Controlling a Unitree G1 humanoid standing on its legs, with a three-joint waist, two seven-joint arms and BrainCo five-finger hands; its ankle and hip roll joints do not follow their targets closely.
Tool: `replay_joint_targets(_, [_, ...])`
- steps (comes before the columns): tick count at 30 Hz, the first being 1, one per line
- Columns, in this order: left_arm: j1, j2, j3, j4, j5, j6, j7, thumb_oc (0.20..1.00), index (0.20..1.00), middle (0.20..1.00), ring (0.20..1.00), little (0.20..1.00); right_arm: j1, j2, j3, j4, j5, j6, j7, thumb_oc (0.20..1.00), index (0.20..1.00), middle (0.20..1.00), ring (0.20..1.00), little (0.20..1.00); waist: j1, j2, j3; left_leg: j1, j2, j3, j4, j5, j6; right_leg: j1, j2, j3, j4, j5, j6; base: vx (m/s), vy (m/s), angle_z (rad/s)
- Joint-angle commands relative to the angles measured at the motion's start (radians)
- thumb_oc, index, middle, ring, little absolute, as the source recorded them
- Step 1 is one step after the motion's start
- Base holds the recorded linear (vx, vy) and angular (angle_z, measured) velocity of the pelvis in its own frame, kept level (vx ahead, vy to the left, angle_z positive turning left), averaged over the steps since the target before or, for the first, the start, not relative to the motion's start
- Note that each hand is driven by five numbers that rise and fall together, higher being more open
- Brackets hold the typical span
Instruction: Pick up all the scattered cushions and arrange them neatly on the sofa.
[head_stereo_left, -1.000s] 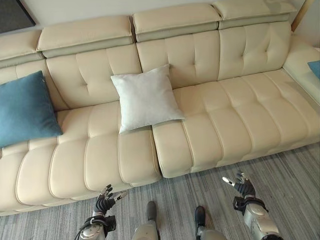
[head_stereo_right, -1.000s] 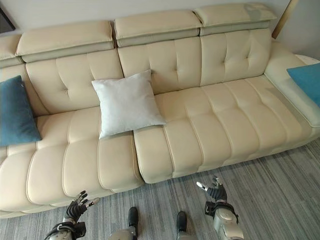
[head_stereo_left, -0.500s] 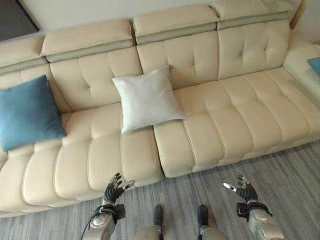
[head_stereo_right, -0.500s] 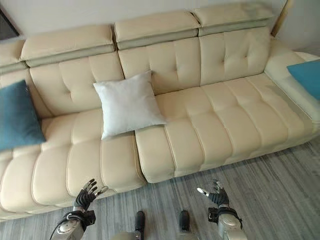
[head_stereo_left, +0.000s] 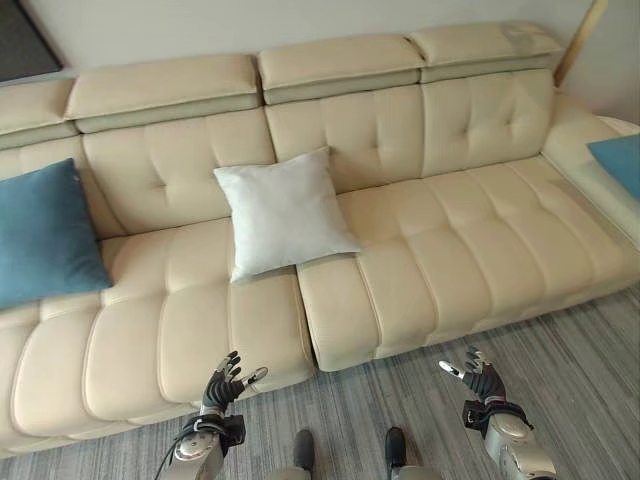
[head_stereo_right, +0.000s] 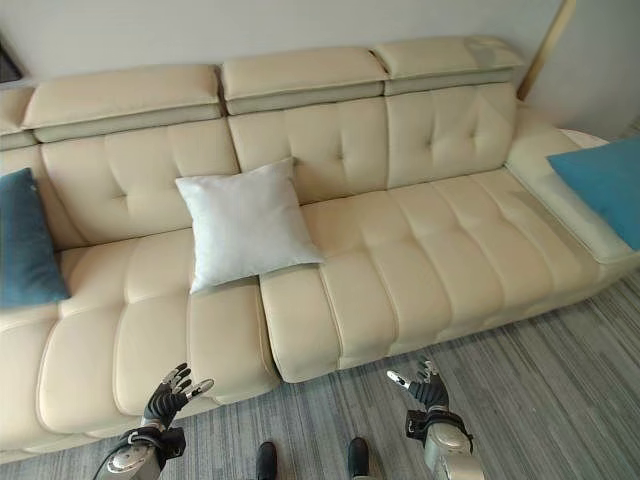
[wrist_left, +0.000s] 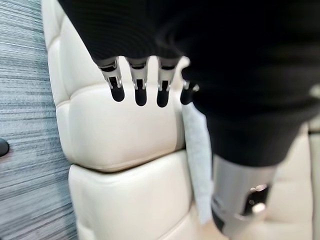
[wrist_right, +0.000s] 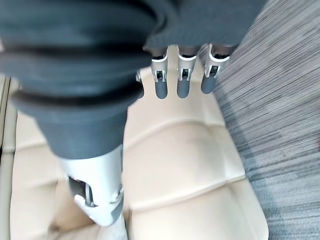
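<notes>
Left hand (head_stereo_left: 222, 383) and right hand (head_stereo_left: 478, 378) hover over the floor (head_stereo_left: 570, 350) before the sofa (head_stereo_left: 420, 250), fingers spread, holding nothing — white cushion (head_stereo_left: 283, 211) leans against its backrest, blue cushion (head_stereo_left: 45, 235) beside it — another blue cushion (head_stereo_right: 605, 185) on its right end.

On the sofa (head_stereo_left: 420, 260), the blue cushion (head_stereo_left: 45, 235) at its left end and the second blue cushion (head_stereo_right: 605, 185) at its right end are both cut off by the picture's edge.

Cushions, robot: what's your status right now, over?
Left hand and right hand open, low in front of the sofa, holding nothing. White cushion propped mid-sofa, blue cushion at left end, another blue cushion far right. Nothing blocking.
</notes>
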Motion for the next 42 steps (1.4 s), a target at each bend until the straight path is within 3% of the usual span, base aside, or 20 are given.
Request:
replay_joint_targets(1, [-0.057, 0.034, 0.013, -0.008, 0.053, -0.032, -0.008, 1.0, 1.0, 1.0, 1.0, 1.0, -0.026, 0.007, -0.019, -0.031, 0.016, -0.022, -0.017, 1.0, 1.0, 1.0, 1.0, 1.0, 0.004, 0.028, 0.054, 0.036, 0.022, 0.103, -0.006, -0.131, 0.004, -0.068, -0.041, -0.206, 0.197, -0.147, 0.043, -0.05, -0.006, -1.28])
replay_joint_targets(3, [-0.051, 0.033, 0.024, -0.016, 0.053, -0.024, -0.014, 1.0, 1.0, 1.0, 1.0, 1.0, -0.016, 0.004, -0.025, -0.035, -0.001, -0.017, -0.023, 1.0, 1.0, 1.0, 1.0, 1.0, 0.006, 0.033, 0.047, 0.06, 0.04, 0.171, -0.002, -0.15, -0.008, -0.056, -0.071, -0.335, 0.224, -0.171, 0.04, 0.06, -0.015, -1.81])
replay_joint_targets(4, [-0.051, 0.032, 0.023, -0.016, 0.053, -0.024, -0.014, 1.0, 1.0, 1.0, 1.0, 1.0, -0.016, 0.004, -0.025, -0.037, -0.002, -0.017, -0.024, 1.0, 1.0, 1.0, 1.0, 1.0, 0.008, 0.033, 0.048, 0.063, 0.04, 0.173, -0.002, -0.151, -0.008, -0.055, -0.071, -0.333, 0.226, -0.173, 0.04, 0.09, -0.03, -1.48])
replay_joint_targets(7, [-0.058, 0.024, 0.026, -0.015, 0.038, -0.013, -0.024, 1.0, 1.0, 1.0, 1.0, 1.0, 0.001, -0.008, -0.035, -0.038, -0.039, -0.004, -0.038, 1.0, 1.0, 1.0, 1.0, 1.0, -0.001, 0.034, 0.053, 0.104, 0.062, 0.287, 0.022, -0.178, -0.012, -0.098, -0.129, -0.496, 0.27, -0.146, 0.044, 0.07, -0.107, -1.35])
replay_joint_targets(11, [-0.095, -0.002, 0.009, 0.021, -0.001, -0.013, -0.032, 1.0, 1.0, 1.0, 1.0, 1.0, 0.018, -0.021, -0.019, -0.039, -0.032, 0.006, -0.025, 1.0, 1.0, 1.0, 1.0, 1.0, -0.044, 0.03, 0.04, 0.116, 0.084, 0.347, 0.117, -0.224, -0.031, -0.075, -0.099, -0.443, 0.187, -0.153, 0.033, 0.17, -0.185, -1.1])
replay_joint_targets(13, [-0.101, -0.012, 0.001, 0.014, -0.023, -0.016, -0.036, 1.0, 1.0, 1.0, 1.0, 1.0, 0.02, -0.037, -0.007, -0.057, -0.031, 0.006, -0.018, 1.0, 1.0, 1.0, 1.0, 1.0, -0.059, 0.032, 0.043, 0.102, 0.137, 0.377, 0.262, -0.255, -0.046, -0.043, -0.07, -0.414, 0.161, -0.173, 0.013, 0.23, -0.23, -0.7])
replay_joint_targets(14, [-0.101, -0.016, -0.004, 0.004, -0.027, -0.016, -0.037, 1.0, 1.0, 1.0, 1.0, 1.0, 0.017, -0.047, -0.002, -0.064, -0.034, 0.005, -0.016, 1.0, 1.0, 1.0, 1.0, 1.0, -0.06, 0.033, 0.05, 0.081, 0.167, 0.372, 0.358, -0.238, -0.056, -0.027, -0.051, -0.397, 0.151, -0.183, -0.003, 0.15, -0.159, -0.69])
replay_joint_targets(15, [-0.102, -0.016, -0.005, 0.004, -0.027, -0.016, -0.037, 1.0, 1.0, 1.0, 1.0, 1.0, 0.017, -0.047, -0.002, -0.064, -0.034, 0.005, -0.016, 1.0, 1.0, 1.0, 1.0, 1.0, -0.059, 0.034, 0.051, 0.08, 0.169, 0.372, 0.361, -0.24, -0.056, -0.027, -0.049, -0.397, 0.15, -0.183, -0.004, 0.24, -0.193, -0.71])
replay_joint_targets(16, [-0.101, -0.025, -0.006, -0.012, -0.043, -0.026, -0.028, 1.0, 1.0, 1.0, 1.0, 1.0, 0.008, -0.069, 0.012, -0.089, -0.045, 0.003, -0.014, 1.0, 1.0, 1.0, 1.0, 1.0, -0.047, 0.04, 0.063, 0.028, 0.184, 0.286, 0.496, -0.191, -0.067, -0.003, -0.007, -0.345, 0.13, -0.211, -0.036, 0.22, -0.13, -0.93])
replay_joint_targets(18, [-0.095, -0.036, -0.008, -0.015, -0.054, -0.031, -0.02, 1.0, 1.0, 1.0, 1.0, 1.0, 0.002, -0.076, 0.018, -0.099, -0.049, 0.002, -0.012, 1.0, 1.0, 1.0, 1.0, 1.0, -0.027, 0.039, 0.073, -0.047, 0.134, 0.171, 0.552, -0.207, -0.053, 0.013, 0.012, -0.287, 0.119, -0.222, -0.048, 0.21, -0.068, -1.03])
replay_joint_targets(19, [-0.093, -0.043, -0.005, -0.012, -0.057, -0.033, -0.017, 1.0, 1.0, 1.0, 1.0, 1.0, -0.005, -0.078, 0.021, -0.1, -0.049, 0.0, -0.008, 1.0, 1.0, 1.0, 1.0, 1.0, -0.016, 0.025, 0.078, -0.095, 0.095, 0.12, 0.532, -0.204, -0.031, 0.01, 0.005, -0.254, 0.111, -0.206, -0.049, 0.14, 0.022, -1.03])
replay_joint_targets(22, [-0.08, -0.05, -0.008, -0.007, -0.055, -0.029, -0.022, 1.0, 1.0, 1.0, 1.0, 1.0, -0.009, -0.085, 0.022, -0.091, -0.053, -0.004, -0.008, 1.0, 1.0, 1.0, 1.0, 1.0, 0.013, 0.021, 0.083, -0.156, 0.048, 0.002, 0.443, -0.22, -0.017, 0.033, 0.017, -0.178, 0.09, -0.212, -0.04, 0.2, 0.035, -1.09])
replay_joint_targets(24, [-0.072, -0.053, -0.014, -0.002, -0.057, -0.026, -0.024, 1.0, 1.0, 1.0, 1.0, 1.0, -0.019, -0.09, 0.033, -0.087, -0.055, -0.007, -0.005, 1.0, 1.0, 1.0, 1.0, 1.0, 0.035, 0.03, 0.089, -0.171, 0.01, -0.084, 0.34, -0.18, -0.024, 0.048, 0.04, -0.136, 0.084, -0.218, -0.038, 0.24, 0.047, -0.73])
replay_joint_targets(26, [-0.068, -0.056, -0.02, 0.007, -0.06, -0.023, -0.023, 1.0, 1.0, 1.0, 1.0, 1.0, -0.035, -0.093, 0.047, -0.075, -0.057, -0.012, -0.007, 1.0, 1.0, 1.0, 1.0, 1.0, 0.064, 0.049, 0.098, -0.23, -0.023, -0.184, 0.228, -0.073, -0.042, 0.067, 0.072, -0.097, 0.075, -0.228, -0.042, 0.25, 0.059, -0.67])
replay_joint_targets(28, [-0.074, -0.055, -0.025, 0.025, -0.06, -0.023, -0.019, 1.0, 1.0, 1.0, 1.0, 1.0, -0.044, -0.093, 0.058, -0.068, -0.058, -0.013, -0.012, 1.0, 1.0, 1.0, 1.0, 1.0, 0.085, 0.058, 0.108, -0.273, -0.041, -0.238, 0.141, -0.019, -0.045, 0.089, 0.095, -0.065, 0.072, -0.247, -0.048, 0.26, 0.047, -0.49])
replay_joint_targets(31, [-0.074, -0.037, -0.019, 0.03, -0.042, -0.027, -0.021, 1.0, 1.0, 1.0, 1.0, 1.0, -0.053, -0.092, 0.071, -0.072, -0.059, -0.008, -0.008, 1.0, 1.0, 1.0, 1.0, 1.0, 0.106, 0.069, 0.114, -0.277, -0.043, -0.254, 0.099, 0.011, -0.046, 0.121, 0.118, 0.0, 0.075, -0.276, -0.05, 0.27, 0.121, -0.47])
replay_joint_targets(36, [-0.064, 0.001, -0.03, 0.052, 0.017, -0.024, -0.041, 1.0, 1.0, 1.0, 1.0, 1.0, -0.065, -0.079, 0.074, -0.064, -0.064, -0.006, 0.01, 1.0, 1.0, 1.0, 1.0, 1.0, 0.108, 0.051, 0.087, -0.263, -0.064, -0.234, 0.149, -0.007, -0.019, 0.154, 0.081, 0.049, 0.089, -0.302, -0.028, 0.29, 0.19, -0.66])
replay_joint_targets(39, [-0.071, 0.024, -0.021, 0.075, 0.026, -0.012, -0.047, 1.0, 1.0, 1.0, 1.0, 1.0, -0.071, -0.062, 0.069, -0.037, -0.065, -0.002, 0.02, 1.0, 1.0, 1.0, 1.0, 1.0, 0.117, 0.022, 0.077, -0.233, -0.069, -0.192, 0.159, -0.048, 0.019, 0.112, 0.053, 0.059, 0.233, -0.305, 0.01, 0.32, 0.199, -0.43])
replay_joint_targets(40, [-0.075, 0.037, -0.007, 0.071, 0.023, -0.008, -0.042, 1.0, 1.0, 1.0, 1.0, 1.0, -0.072, -0.051, 0.067, -0.028, -0.068, 0.006, 0.028, 1.0, 1.0, 1.0, 1.0, 1.0, 0.109, 0.019, 0.084, -0.2, -0.059, -0.17, 0.155, -0.072, 0.037, 0.036, 0.043, 0.046, 0.39, -0.255, 0.04, 0.2, 0.117, -0.47])
replay_joint_targets(42, [-0.078, 0.044, 0.0, 0.078, 0.025, -0.009, -0.041, 1.0, 1.0, 1.0, 1.0, 1.0, -0.059, -0.046, 0.06, -0.033, -0.071, 0.007, 0.033, 1.0, 1.0, 1.0, 1.0, 1.0, 0.097, 0.021, 0.092, -0.158, -0.05, -0.143, 0.149, -0.097, 0.053, -0.027, 0.022, 0.003, 0.508, -0.182, 0.062, 0.29, 0.146, -0.27])
